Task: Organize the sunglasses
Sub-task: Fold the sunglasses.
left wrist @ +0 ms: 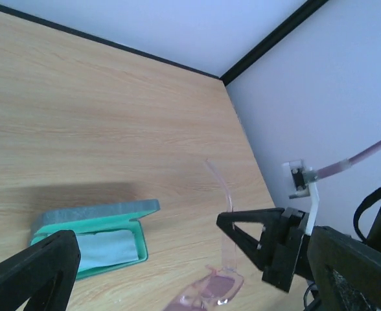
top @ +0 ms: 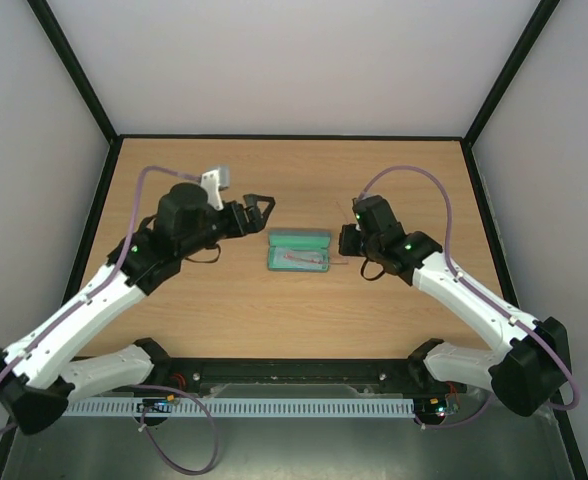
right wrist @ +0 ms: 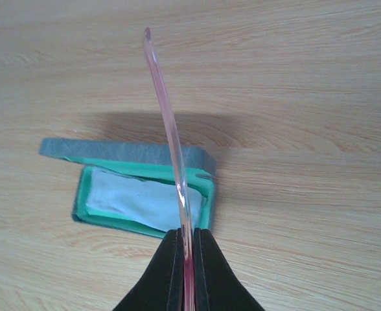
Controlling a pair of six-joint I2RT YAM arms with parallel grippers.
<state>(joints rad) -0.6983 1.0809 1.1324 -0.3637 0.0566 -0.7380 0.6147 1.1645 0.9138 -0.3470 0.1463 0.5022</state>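
Pink translucent sunglasses [right wrist: 171, 129] pinched by one slim arm in the right gripper [right wrist: 187, 238], its black fingers [right wrist: 210, 278] pressed tight on the plastic, no gap between them. From the right wrist camera, that arm curving up and away beyond the fingertips, free at its tip, crossing in front of the open case [right wrist: 138, 154].

Grey-blue case at the middle of the light wooden table [top: 224, 320], lid folded back, green lining exposed, a pale blue cloth [right wrist: 135, 197] lying flat inside the tray.

From overhead, only a thin pink line across the near right part of the case, leading toward the right gripper just beside that end. From the left wrist camera, pinkish lenses low at the bottom edge of the picture, apparently off to one side of the tray rather than in it, one arm standing upward beside the right gripper's finger. Over the tray or just beside it: not settled between the views. Contact with table or case likewise impossible to judge.

Spread wide with nothing between its fingers, the left gripper [top: 262, 213], poised near the far left corner of the case.
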